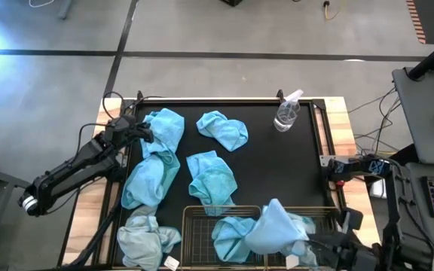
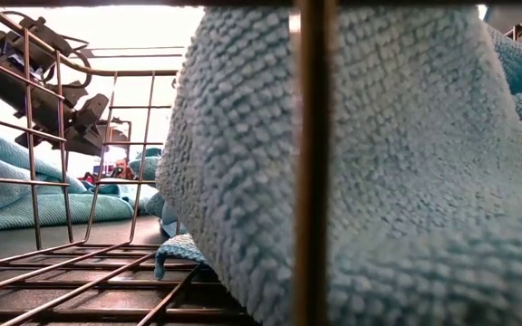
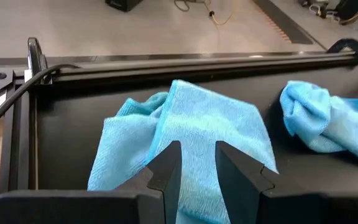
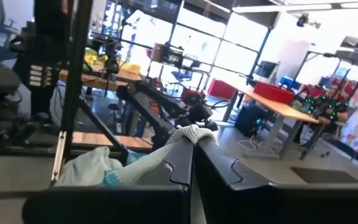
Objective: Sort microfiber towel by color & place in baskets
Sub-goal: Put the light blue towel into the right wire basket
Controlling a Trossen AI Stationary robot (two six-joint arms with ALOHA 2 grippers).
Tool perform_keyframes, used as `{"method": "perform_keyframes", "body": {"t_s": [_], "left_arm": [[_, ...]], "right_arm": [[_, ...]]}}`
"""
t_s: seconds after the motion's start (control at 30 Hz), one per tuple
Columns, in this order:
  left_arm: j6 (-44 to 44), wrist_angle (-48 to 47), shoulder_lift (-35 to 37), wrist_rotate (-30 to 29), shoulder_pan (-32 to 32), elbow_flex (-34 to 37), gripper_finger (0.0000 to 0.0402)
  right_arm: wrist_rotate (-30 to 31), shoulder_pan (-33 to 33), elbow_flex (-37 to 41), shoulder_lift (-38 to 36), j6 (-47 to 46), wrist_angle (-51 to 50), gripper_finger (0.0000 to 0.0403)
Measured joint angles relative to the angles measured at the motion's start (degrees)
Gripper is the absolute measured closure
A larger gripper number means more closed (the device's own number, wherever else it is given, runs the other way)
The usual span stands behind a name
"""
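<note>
Two grippers work the sorting: the right gripper (image 4: 192, 146), clenched on a pale grey-blue towel (image 1: 277, 226), holds it over the wire basket (image 1: 194, 226), ready for release; the left gripper (image 3: 197, 149), part-open, straddles a turquoise towel (image 1: 164, 128) beyond the basket.

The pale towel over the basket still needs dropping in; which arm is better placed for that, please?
The right. Its tool is shut on the pale towel, held above the basket. The left tool hovers over a turquoise towel at the far left.

Nubby cloth towels (image 2: 406, 181), bronze wire basket (image 2: 311, 163), matt black table mat (image 1: 277, 173).
</note>
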State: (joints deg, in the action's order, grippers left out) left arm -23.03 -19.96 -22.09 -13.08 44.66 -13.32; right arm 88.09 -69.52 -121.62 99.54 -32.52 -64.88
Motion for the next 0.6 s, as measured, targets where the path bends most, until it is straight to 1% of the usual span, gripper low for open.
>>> {"method": "perform_keyframes", "body": {"t_s": [0.33,0.47,0.6], "left_arm": [[-0.4,1.3,0.0,0.0,0.0,0.0,0.0318],[-1.4,1.3,0.0,0.0,0.0,0.0,0.0318],[-1.7,1.3,0.0,0.0,0.0,0.0,0.0318]], "right_arm": [[0.1,-5.1,0.0,-4.5,0.0,-1.2,0.0394],[0.0,-6.7,0.0,-6.6,-1.1,-4.1,0.0394],[-0.9,-7.1,0.0,-7.8,-5.5,-9.5,0.0394]]}}
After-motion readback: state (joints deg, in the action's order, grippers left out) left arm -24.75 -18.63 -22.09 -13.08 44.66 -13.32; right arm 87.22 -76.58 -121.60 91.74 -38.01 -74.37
